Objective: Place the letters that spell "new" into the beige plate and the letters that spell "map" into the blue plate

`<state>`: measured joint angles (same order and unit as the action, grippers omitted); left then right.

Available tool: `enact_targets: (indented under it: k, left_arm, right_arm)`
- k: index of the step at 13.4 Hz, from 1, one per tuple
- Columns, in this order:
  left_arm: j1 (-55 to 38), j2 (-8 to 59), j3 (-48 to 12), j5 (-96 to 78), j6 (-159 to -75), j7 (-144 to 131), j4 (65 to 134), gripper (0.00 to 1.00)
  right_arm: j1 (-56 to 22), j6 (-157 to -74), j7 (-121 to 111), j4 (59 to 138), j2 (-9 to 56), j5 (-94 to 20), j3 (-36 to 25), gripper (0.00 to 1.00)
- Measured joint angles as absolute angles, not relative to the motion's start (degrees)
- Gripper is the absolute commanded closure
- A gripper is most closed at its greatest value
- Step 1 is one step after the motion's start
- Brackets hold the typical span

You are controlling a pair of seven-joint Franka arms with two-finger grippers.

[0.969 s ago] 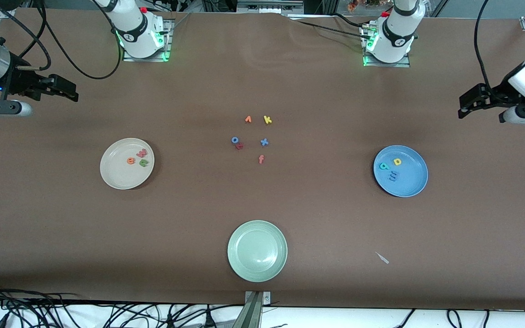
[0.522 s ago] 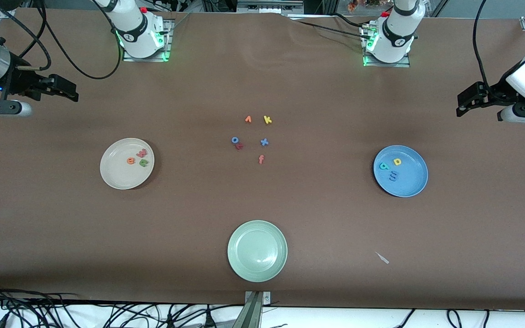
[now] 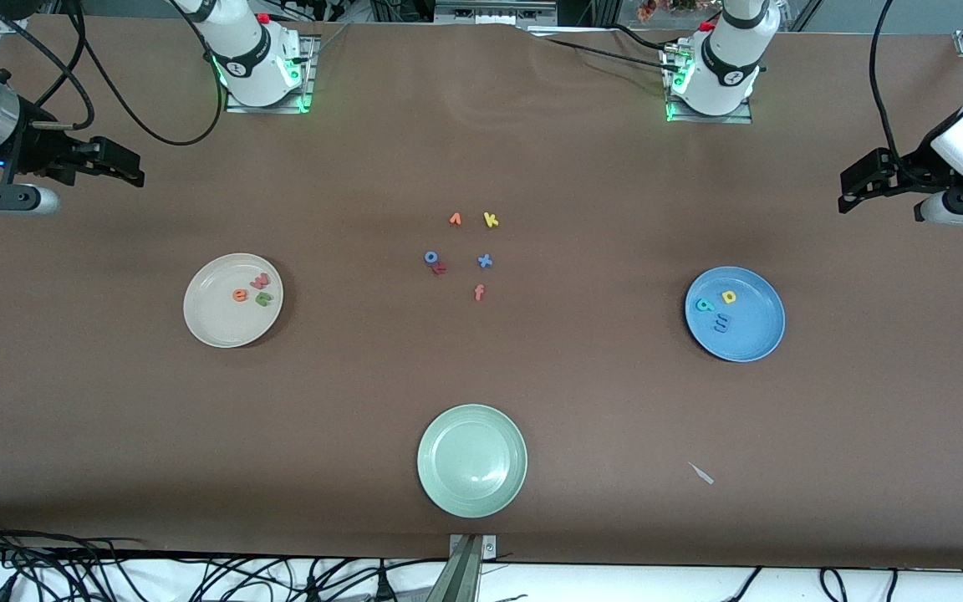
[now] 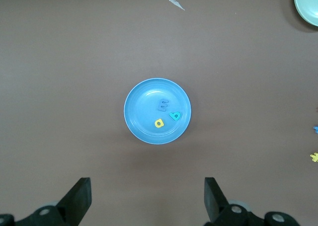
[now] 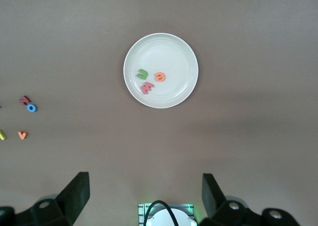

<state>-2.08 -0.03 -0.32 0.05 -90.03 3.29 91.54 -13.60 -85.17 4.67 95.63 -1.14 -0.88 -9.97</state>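
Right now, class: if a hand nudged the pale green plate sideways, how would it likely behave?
The pale green plate looks rigid and glossy, so it would probably slide on the brown table cover without bending. It sits low, wide and flat, so tipping seems unlikely. Nothing lies in it, so it may shift easily.

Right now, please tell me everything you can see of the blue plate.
The blue plate is round, plain mid-blue, smooth, with a shallow rim. It lies flat on the brown table toward the left arm's end. Three small foam letters lie inside it: a yellow p, a teal a and a blue m. Neither hand touches it.
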Motion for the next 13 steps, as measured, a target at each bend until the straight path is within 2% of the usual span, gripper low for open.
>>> enact_targets:
  k: [13]
  left_arm:
    - [-2.44, 0.06, -0.41, 0.05, -88.67, 3.29, 91.5, 0.0]
  right_arm:
    - [-13.59, -90.76, 4.69, 95.63, -0.73, -0.88, -9.98, 0.0]
